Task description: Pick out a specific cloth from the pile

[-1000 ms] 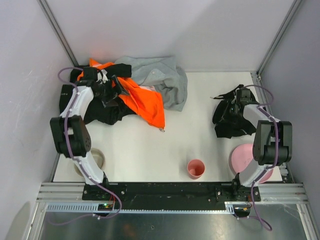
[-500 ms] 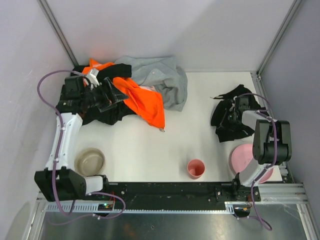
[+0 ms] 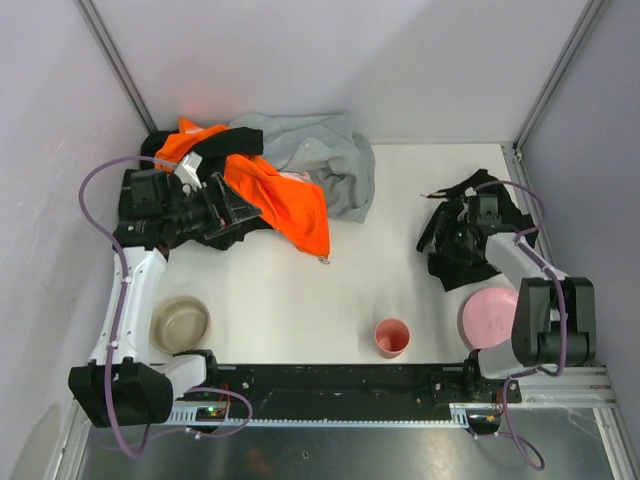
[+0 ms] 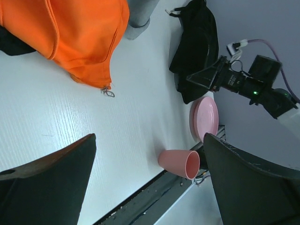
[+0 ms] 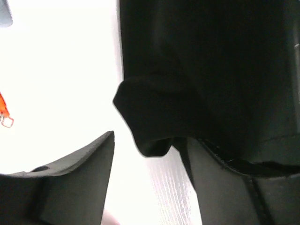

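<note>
The cloth [image 3: 468,250], small, thin and black, lies crumpled on the white table at the right, just behind the pink plate [image 3: 490,315]. My right gripper [image 3: 437,232] is low at the cloth's left edge. In the right wrist view its jaws stand apart; the cloth [image 5: 211,70] drapes over the right finger and a fold hangs by the gap of the right gripper [image 5: 150,140]. The pile [image 3: 290,200], orange, grey and black garments, fills the back left. My left gripper [image 3: 235,200] hovers over the pile's left side, wide open and empty. In the left wrist view the left gripper [image 4: 149,140] looks across the table at the cloth [image 4: 197,42].
A pink cup [image 3: 391,337] stands near the front edge, right of the middle. A beige bowl [image 3: 180,323] sits at the front left beside the left arm. Walls and metal posts close the back and both sides.
My right gripper has gone from shut to open, and the black cloth now rests on the table. My left arm has risen higher over the pile.
</note>
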